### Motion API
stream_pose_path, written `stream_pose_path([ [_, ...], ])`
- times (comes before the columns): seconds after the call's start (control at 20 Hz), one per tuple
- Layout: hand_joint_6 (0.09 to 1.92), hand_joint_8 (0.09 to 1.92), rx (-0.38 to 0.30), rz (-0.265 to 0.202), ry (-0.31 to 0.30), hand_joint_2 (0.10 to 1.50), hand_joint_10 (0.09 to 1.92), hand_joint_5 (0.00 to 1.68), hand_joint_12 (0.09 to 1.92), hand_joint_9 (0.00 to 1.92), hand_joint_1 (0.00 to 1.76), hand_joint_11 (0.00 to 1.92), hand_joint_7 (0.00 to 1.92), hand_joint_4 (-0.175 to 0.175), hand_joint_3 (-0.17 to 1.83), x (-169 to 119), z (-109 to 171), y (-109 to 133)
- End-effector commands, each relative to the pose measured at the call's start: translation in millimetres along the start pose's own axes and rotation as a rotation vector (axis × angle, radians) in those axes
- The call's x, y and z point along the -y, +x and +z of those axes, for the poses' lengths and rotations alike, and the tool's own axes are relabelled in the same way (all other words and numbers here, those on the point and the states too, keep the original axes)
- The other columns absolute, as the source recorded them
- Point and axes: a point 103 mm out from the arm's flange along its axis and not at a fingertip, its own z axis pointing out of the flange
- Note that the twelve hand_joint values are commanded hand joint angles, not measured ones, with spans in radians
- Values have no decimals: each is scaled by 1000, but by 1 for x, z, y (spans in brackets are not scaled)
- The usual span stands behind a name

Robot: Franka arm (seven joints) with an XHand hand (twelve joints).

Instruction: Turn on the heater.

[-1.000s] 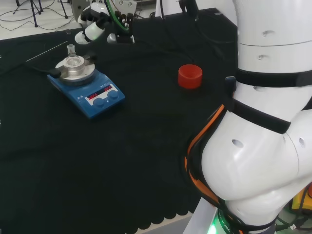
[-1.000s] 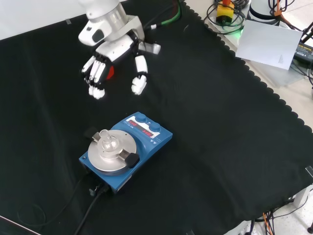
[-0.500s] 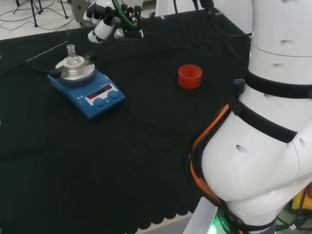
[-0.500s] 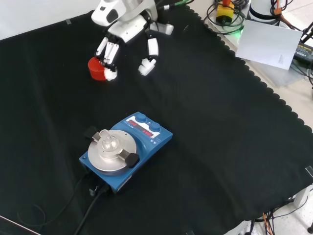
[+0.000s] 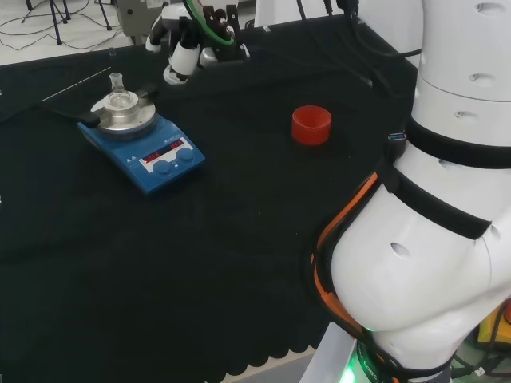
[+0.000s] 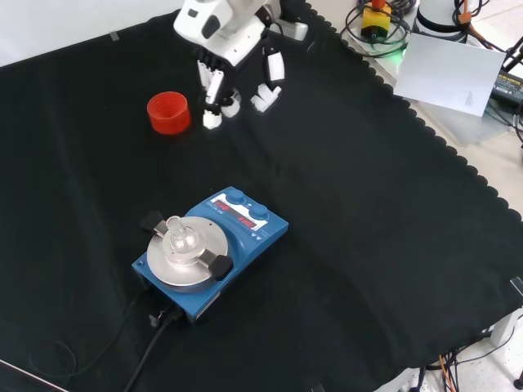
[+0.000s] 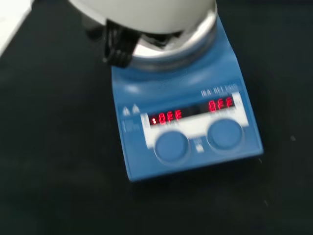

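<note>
The heater point(image 5: 148, 148) is a blue hotplate with a round metal top, two blue knobs and red lit displays on its front. A small clear flask point(image 5: 120, 96) stands on its plate. In the front view the heater point(image 6: 241, 233) sits mid-cloth and the hand point(image 6: 233, 77) hangs well above it in the picture, apart from it, fingers partly bent and pointing down, holding nothing. In the head view the hand point(image 5: 182, 56) is behind and to the right of the heater. The wrist view looks down on the heater point(image 7: 186, 98) and its two knobs point(image 7: 172, 145).
A red ribbed ring point(image 6: 168, 113) stands just left of the hand in the front view, and right of the heater in the head view as the red ring point(image 5: 310, 124). A black cable point(image 6: 151, 347) leaves the heater's near side. The arm's white links point(image 5: 447, 199) fill the head view's right.
The hand has moved away from the heater: up and to the right in the front view, to the right in the head view. It now uncovers the red ring. The heater has not moved.
</note>
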Motion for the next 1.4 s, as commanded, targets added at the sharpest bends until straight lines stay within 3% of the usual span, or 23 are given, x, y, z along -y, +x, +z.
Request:
stream_pose_path([
  [0.05,139,856,128,9,103,537,623,439,678,1570,1244,1619,1349,-49,833,17,4,14],
  [0.2,101,1110,161,19,135,526,834,448,774,1740,1220,1810,1500,-52,834,17,9,18],
  [0.4,110,1419,207,18,178,557,1248,519,1256,1901,1291,1914,1669,-44,841,14,16,21],
  [0.55,190,1567,210,16,212,592,1452,563,1456,1919,1353,1920,1744,-39,881,11,20,22],
  [0.8,460,1638,211,3,305,583,1534,416,1472,1920,1450,1905,1780,-35,1044,6,29,24],
  [1.1,262,1693,215,-9,365,536,1611,370,1537,1920,1532,1891,1804,-23,1176,2,42,27],
  [1.4,215,1696,203,-14,393,528,1622,369,1545,1920,1538,1892,1810,-18,1196,-2,56,23],
])
